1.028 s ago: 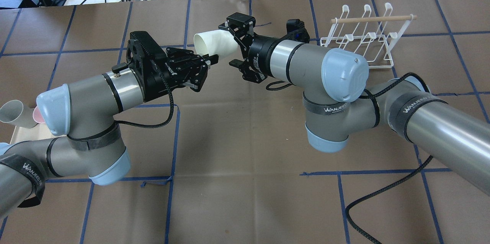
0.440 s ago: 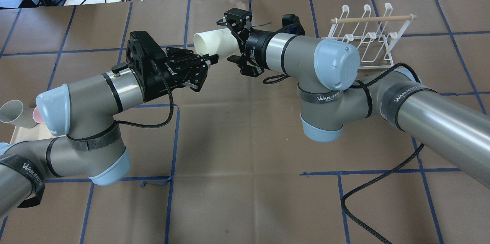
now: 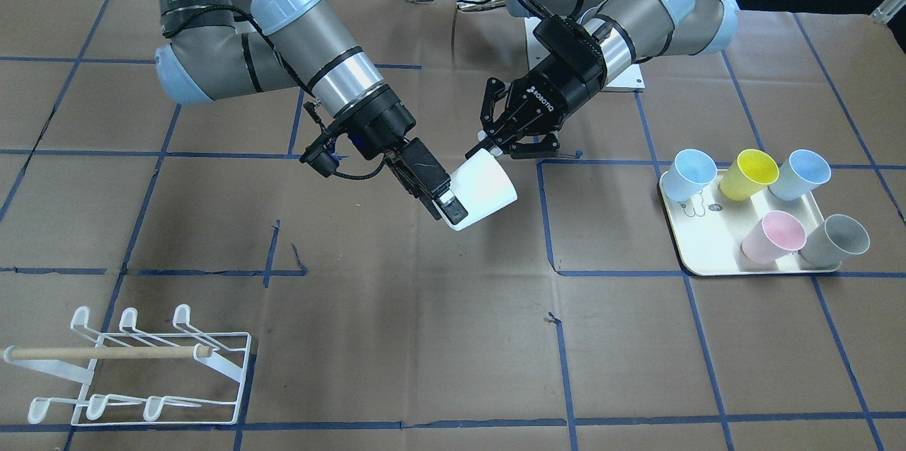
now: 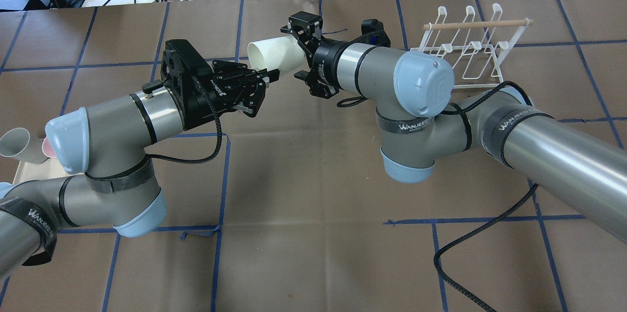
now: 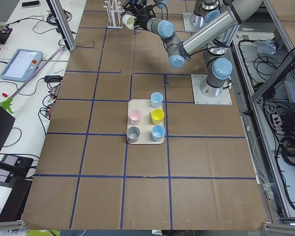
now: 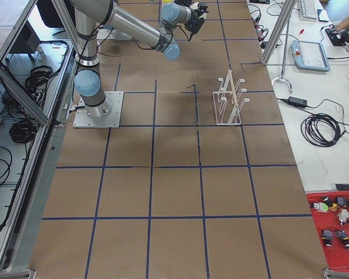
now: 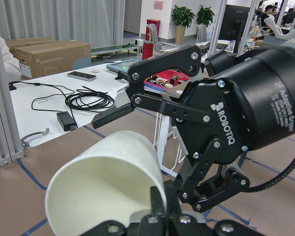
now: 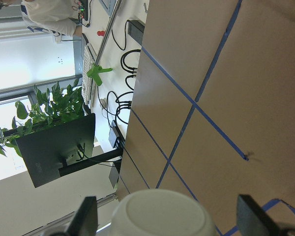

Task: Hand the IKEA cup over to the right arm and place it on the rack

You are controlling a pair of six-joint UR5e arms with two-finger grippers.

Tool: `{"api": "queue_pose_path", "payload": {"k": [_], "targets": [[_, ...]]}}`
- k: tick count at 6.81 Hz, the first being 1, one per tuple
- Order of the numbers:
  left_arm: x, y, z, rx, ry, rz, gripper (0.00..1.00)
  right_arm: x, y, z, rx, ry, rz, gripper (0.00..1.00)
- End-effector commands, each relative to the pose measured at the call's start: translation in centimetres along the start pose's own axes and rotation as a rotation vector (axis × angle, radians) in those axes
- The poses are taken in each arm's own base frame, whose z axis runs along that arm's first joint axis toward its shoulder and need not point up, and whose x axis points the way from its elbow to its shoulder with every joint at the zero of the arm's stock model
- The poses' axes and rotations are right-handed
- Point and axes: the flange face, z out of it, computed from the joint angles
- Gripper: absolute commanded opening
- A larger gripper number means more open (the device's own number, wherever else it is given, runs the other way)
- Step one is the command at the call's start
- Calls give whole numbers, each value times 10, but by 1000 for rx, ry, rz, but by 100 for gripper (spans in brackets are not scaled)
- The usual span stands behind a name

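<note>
Over our brown counter, the white plastic cup could fall if pinching left jaws release before open right jaws close.

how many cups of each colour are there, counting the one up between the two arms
white cup: 1
light blue cups: 2
yellow cup: 1
pink cup: 1
grey cup: 1
total: 6

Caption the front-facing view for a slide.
Left gripper pinches the rim of the white cup; open right gripper straddles its base.
</note>
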Motion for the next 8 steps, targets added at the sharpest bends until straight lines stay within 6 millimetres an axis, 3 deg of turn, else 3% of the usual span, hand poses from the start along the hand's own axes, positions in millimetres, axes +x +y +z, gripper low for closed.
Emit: {"api": "queue_pose_path", "payload": {"k": [1, 5, 7, 8], "targets": [[0, -1, 0, 1, 0, 1, 1, -2, 6, -1, -8, -2, -1, 100], [1, -2, -1, 2, -1, 4, 1, -4, 13, -1, -15, -4, -7, 96], [1, -2, -1, 3, -2, 5, 1, -3, 13, -1, -18, -2, 0, 72], [1, -3, -2, 5, -2, 7, 3, -4, 13, -1, -19, -4, -1, 66]]}}
